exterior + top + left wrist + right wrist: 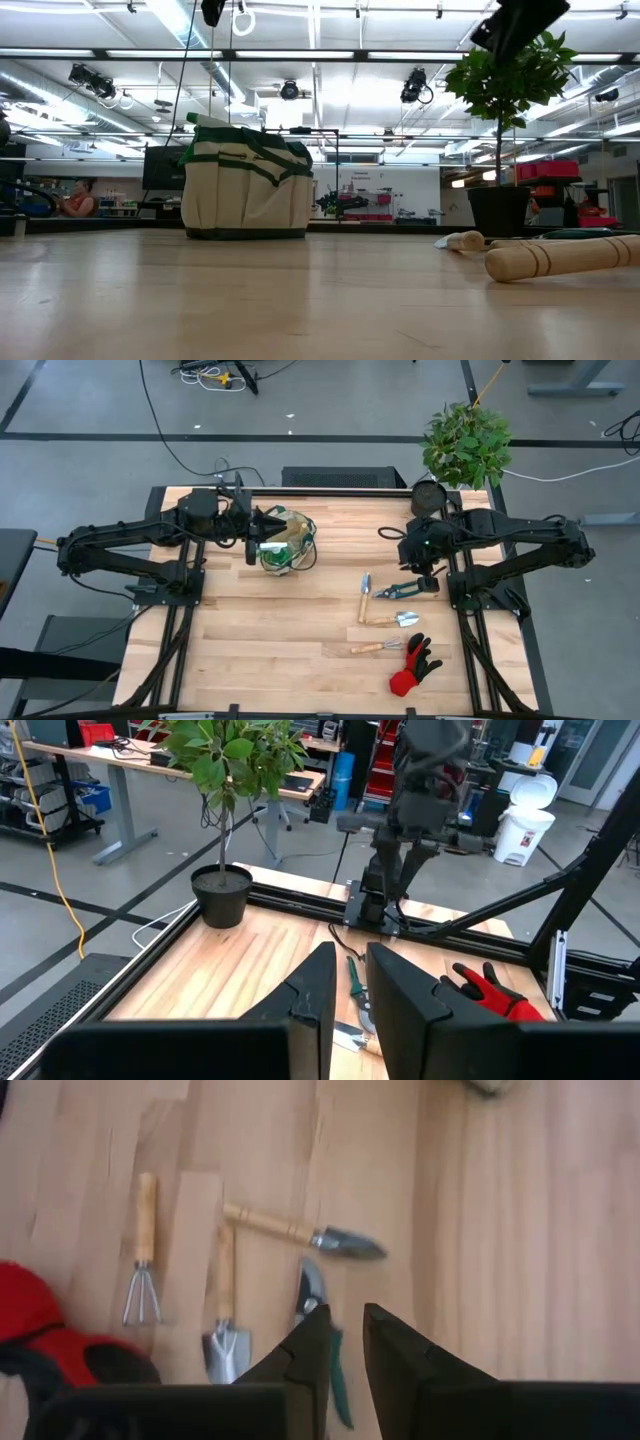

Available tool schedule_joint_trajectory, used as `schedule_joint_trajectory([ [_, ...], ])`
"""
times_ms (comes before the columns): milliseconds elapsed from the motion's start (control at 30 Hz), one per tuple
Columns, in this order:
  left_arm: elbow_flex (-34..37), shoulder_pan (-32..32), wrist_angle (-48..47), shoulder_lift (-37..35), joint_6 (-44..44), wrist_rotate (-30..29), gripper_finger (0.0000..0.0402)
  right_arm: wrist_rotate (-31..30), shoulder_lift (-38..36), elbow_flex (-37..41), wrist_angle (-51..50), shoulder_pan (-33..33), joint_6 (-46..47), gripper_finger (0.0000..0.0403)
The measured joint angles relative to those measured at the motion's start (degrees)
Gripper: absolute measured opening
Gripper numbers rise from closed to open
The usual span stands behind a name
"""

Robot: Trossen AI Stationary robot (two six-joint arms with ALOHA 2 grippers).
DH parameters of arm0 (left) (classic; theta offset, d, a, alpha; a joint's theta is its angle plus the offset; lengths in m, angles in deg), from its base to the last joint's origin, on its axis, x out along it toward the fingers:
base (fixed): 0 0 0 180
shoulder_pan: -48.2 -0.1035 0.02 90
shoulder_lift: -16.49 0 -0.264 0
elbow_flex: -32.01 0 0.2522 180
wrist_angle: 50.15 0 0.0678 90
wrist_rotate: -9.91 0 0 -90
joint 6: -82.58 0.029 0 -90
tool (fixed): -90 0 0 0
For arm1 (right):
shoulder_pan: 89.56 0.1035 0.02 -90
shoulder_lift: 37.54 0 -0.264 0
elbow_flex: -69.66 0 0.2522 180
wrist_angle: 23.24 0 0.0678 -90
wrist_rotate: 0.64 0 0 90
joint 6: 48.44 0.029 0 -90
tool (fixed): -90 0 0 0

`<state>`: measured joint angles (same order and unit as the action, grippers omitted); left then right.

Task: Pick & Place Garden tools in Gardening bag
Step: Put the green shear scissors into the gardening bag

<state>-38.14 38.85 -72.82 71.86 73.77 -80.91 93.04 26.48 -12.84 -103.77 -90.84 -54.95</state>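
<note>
Left tool [268, 530] parked over the gardening bag [288, 542] near the bench's far edge, left of centre; fingers [318, 992] nearly together with a narrow gap, nothing between them. Something green, perhaps the spray bottle, seems to sit inside the bag already, though hard to confirm from above. From bench height, bag standing upright, tan with dark green trim and handles.

Further right, loose tools spread over the right half of the bench: a wooden-handled trowel [364, 598] lying roughly far-to-near, green-handled pruning shears [405, 590] just beside it, a second wooden-handled scoop [393, 620] nearer the front, a small hand rake [375, 648] closer still, and the red-and-black glove [413, 667] nearest the front edge.

Right tool [428, 573] poised almost directly above the shears' handle end; fingers [312, 1346] close together with only a slim gap, gripping nothing. Seen past those fingers, shears [318, 1342] right beneath, blades pointing away toward the bench's middle, long axis roughly along the left-right direction, slightly tilted.

Judged next: shears as the likely pick, right arm clearly nearer. Needs a wider opening first, then a straight descent with fingers set across the handles. Potted plant [465, 445] at the far right corner, apart from the work.
</note>
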Motion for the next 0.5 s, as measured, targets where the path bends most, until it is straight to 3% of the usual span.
schedule_joint_trajectory([
  [233, 0.0, 0.0, 0.0, 0.0, 0.0, 0.0, 0.0064, 1.4, 0.0, 6.1, 0.1, 0.7, 0.0, 0.0081],
  [500, 0.0, 0.0, 0.0, 0.0, 0.0, 0.0, 0.0064, 0.3, 0.0, 11.5, 0.3, 2.3, 0.0, 0.0155],
])
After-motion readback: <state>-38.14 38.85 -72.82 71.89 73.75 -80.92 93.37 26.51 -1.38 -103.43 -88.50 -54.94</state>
